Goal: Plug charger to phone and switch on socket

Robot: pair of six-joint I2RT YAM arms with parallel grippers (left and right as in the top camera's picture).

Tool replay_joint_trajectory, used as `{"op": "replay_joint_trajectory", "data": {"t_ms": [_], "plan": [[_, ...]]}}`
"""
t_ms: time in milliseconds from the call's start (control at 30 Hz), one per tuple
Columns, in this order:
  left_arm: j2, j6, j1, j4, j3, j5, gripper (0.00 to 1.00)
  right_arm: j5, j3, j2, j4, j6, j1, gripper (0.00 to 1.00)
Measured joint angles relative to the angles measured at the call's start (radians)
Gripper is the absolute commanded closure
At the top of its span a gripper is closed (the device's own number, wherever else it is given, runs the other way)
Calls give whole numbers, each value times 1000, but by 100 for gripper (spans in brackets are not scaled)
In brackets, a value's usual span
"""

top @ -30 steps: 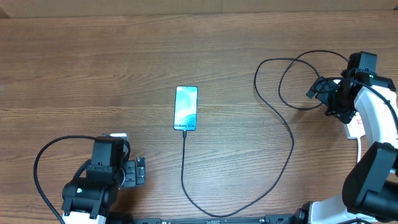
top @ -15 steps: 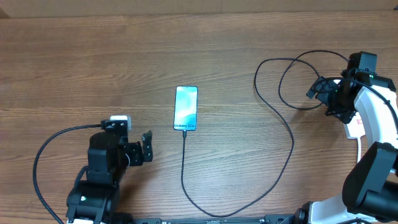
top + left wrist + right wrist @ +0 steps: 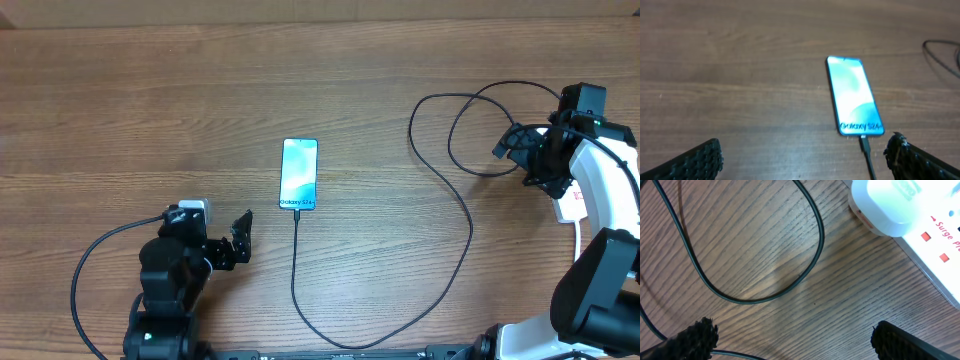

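Observation:
The phone (image 3: 299,175) lies face up mid-table, its teal screen lit (image 3: 854,95). The charger cable (image 3: 296,270) is plugged into the phone's bottom edge by its connector (image 3: 865,145). From there it runs toward the near edge, sweeps right and loops (image 3: 455,130) near my right gripper (image 3: 508,142). The left gripper (image 3: 238,240) is open and empty, left of the cable and just short of the phone (image 3: 802,162). Also open and empty, the right gripper (image 3: 795,341) hovers over a cable loop (image 3: 765,296). The white socket (image 3: 932,242) with red switches lies beside it.
A white plug block (image 3: 885,205) sits at the socket's end. The socket (image 3: 570,205) lies at the table's right edge, partly hidden under the right arm. Bare wooden table (image 3: 150,100) spreads left of and behind the phone.
My left arm has swung forward and right, bringing its open gripper closer to the phone's lower end. The right arm, phone and cable have not moved.

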Motion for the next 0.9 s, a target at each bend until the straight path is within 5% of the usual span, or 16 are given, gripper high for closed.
{"op": "replay_joint_trajectory", "data": {"t_ms": [367, 900], "plan": [[-81, 0, 1, 277, -159, 28, 0, 0, 0, 0, 0, 0, 0, 0], [-238, 0, 1, 177, -241, 28, 0, 0, 0, 0, 0, 0, 0, 0]]}}
